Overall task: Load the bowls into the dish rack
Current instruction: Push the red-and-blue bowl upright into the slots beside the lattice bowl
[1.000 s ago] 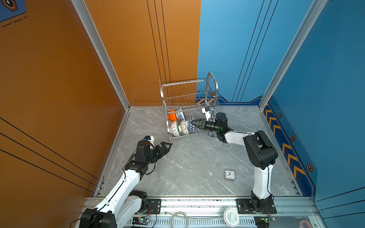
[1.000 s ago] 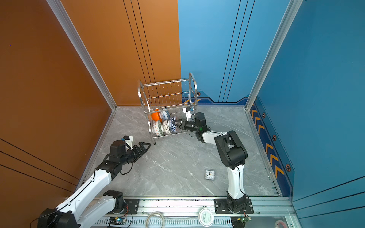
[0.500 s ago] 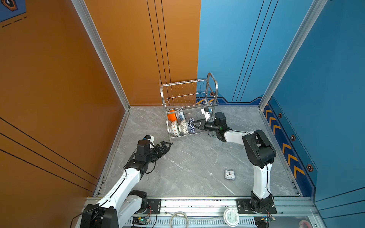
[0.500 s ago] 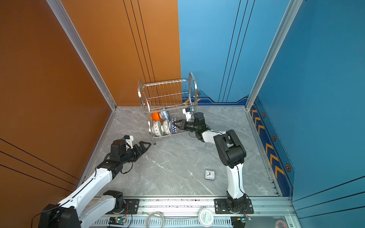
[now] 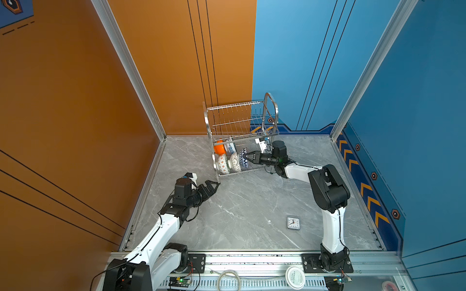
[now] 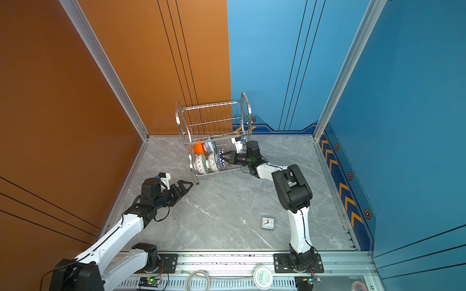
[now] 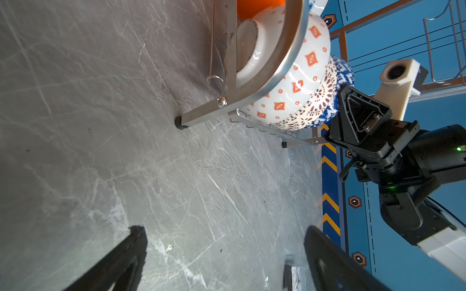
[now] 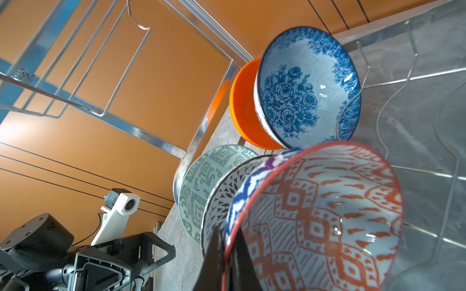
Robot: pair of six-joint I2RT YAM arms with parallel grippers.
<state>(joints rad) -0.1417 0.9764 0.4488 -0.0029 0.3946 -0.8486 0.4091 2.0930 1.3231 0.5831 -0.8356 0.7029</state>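
Right fingers [image 8: 213,262] clamp the rim of a round blue-and-orange-red patterned bowl [image 8: 322,216], last of five at the lower shelf of the silver steel-wire dish rack [image 7: 292,42]; seating and release seem next. Left fingers [image 7: 118,264] hang apart above the surface [image 5: 252,214].

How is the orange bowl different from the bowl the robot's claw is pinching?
The orange bowl is plain; the pinched bowl has red diamonds inside, blue zigzags outside. The orange bowl stands free; the right gripper grips the pinched bowl's rim. Both stand on edge in the rack.

The orange bowl [image 8: 243,110] is plain; blue rose bowl [image 8: 302,85], green bowl [image 8: 199,181], black lattice bowl [image 8: 220,194], red diamond bowl [image 8: 327,221] are patterned.
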